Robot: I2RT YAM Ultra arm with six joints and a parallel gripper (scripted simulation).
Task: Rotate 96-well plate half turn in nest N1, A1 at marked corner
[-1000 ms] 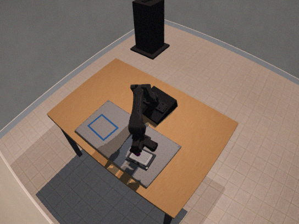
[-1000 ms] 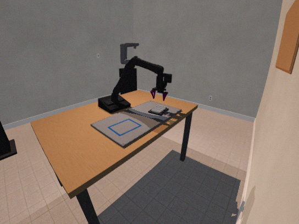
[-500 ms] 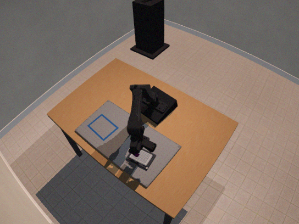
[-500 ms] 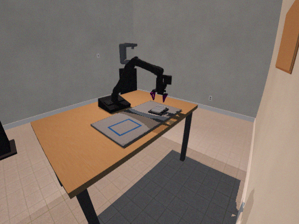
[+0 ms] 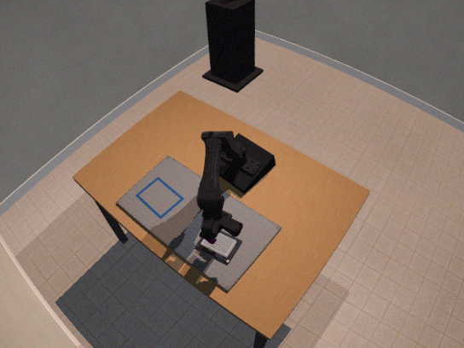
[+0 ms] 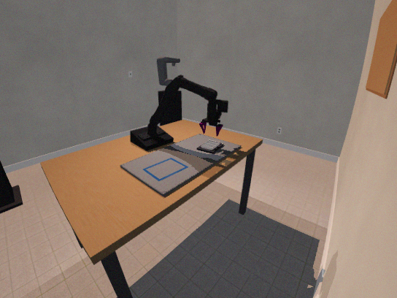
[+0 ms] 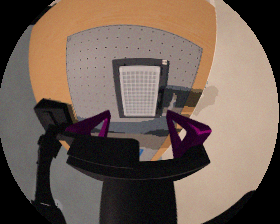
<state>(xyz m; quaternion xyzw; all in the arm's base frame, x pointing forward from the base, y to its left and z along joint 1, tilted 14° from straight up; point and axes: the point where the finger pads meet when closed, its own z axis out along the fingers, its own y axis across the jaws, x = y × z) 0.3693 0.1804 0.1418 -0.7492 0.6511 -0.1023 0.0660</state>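
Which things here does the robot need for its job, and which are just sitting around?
Needed: the white plate, its dark nest, the blue taped square, the open purple fingers.

Just around: the black pillar, the wooden board on the wall.

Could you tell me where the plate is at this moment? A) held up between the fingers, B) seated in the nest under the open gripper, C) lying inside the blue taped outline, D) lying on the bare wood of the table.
B: the plate lies in its dark nest on the grey deck, with the gripper open above it and apart from it, while the blue outline has nothing in it.
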